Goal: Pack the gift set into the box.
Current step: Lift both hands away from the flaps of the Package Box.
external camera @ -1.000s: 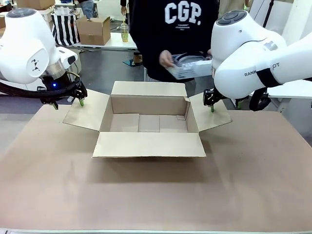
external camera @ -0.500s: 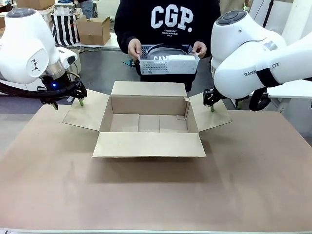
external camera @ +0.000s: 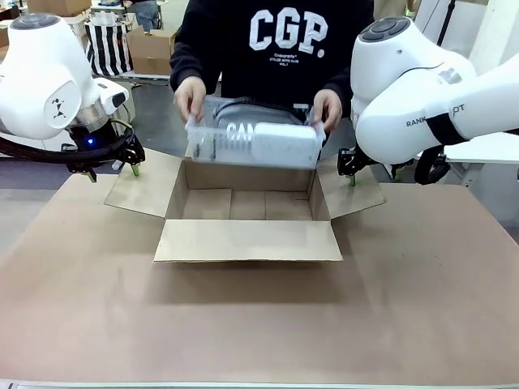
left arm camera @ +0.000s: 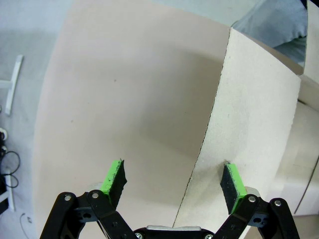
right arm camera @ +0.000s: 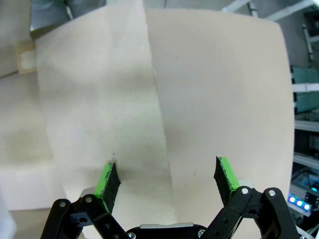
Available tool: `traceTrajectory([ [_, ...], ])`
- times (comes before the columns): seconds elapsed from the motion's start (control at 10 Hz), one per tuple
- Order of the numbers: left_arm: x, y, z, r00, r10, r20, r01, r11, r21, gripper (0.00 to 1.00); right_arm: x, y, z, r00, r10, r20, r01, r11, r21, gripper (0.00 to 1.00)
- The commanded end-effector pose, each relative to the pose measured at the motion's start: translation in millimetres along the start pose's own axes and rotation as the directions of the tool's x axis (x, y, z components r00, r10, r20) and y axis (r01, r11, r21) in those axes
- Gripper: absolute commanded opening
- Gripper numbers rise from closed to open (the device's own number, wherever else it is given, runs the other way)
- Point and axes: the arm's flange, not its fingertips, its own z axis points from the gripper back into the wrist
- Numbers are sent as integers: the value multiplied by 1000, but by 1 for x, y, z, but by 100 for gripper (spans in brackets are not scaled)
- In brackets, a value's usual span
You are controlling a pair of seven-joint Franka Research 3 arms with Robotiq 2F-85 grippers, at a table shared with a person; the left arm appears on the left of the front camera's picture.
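The left arm (external camera: 49,77) is brought in from the left side, with the wrist bent so that the left gripper (external camera: 113,166) is pointed downward. Its jaws are held wide apart, and its green pads (left arm camera: 113,179) are turned toward each other. The right arm (external camera: 422,89) is folded in from the right side. The right gripper (external camera: 351,172) is likewise pointed downward and spread wide, with its own green pads (right arm camera: 107,184) kept well apart.
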Motion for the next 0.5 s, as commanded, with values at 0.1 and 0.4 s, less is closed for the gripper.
traceTrajectory([
  [0.1, -1, -2, 1, 1000, 14, 10, -14, 1000, 21, 100, -1, -1, 1, 1000, -1, 7, 1, 1000, 4, 100],
  [0.4, -1, -2, 1, 1000, 14, 10, -14, 1000, 21, 100, -1, -1, 1, 1000, -1, 7, 1, 1000, 4, 100],
])
